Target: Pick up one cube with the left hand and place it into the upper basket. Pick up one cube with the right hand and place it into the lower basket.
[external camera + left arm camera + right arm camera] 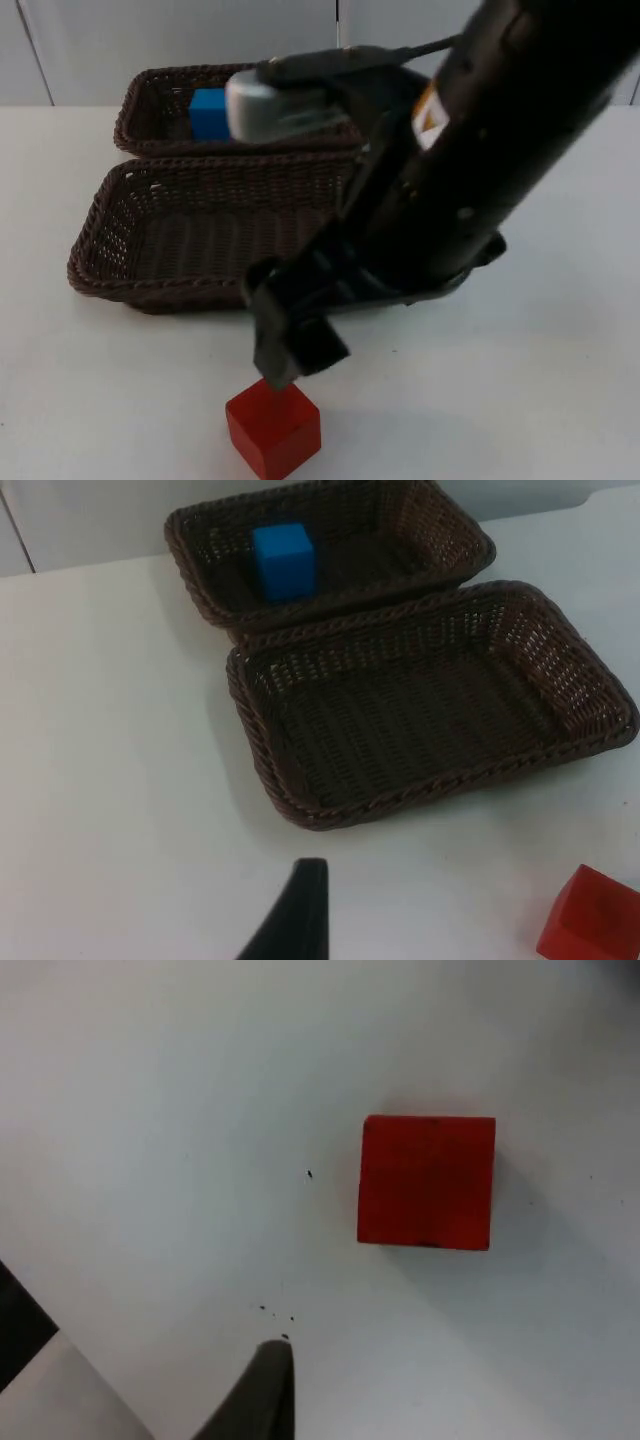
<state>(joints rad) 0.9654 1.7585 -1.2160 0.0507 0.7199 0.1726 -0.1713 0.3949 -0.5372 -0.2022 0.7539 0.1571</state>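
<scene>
Under my arms lies a flat white table top (560,380), matte and plain. It bears a few tiny dark specks (275,1312) on its surface. Behind it stands a pale grey partition wall (150,40).

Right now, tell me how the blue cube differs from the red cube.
The blue cube is blue and sits inside the upper basket; the red cube is red and sits on the bare table, in front of the lower basket, below the right gripper. Both are plain cubes.
</scene>
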